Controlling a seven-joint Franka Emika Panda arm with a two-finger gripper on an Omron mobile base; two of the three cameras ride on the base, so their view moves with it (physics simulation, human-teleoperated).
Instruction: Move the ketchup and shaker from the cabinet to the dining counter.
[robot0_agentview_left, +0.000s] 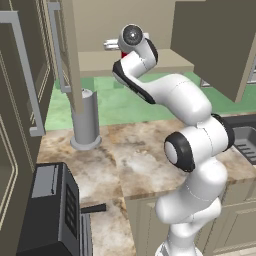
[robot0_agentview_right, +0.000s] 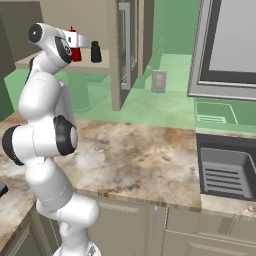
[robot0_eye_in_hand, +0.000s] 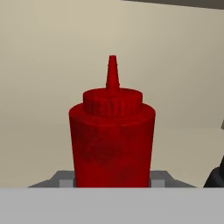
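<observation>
Ketchup (robot0_eye_in_hand: 112, 140) hides the pincer (robot0_eye_in_hand: 112, 181) tips; grip perhaps unsettled.

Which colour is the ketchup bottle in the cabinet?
Plain red ketchup, clearest in the hand view.
</observation>
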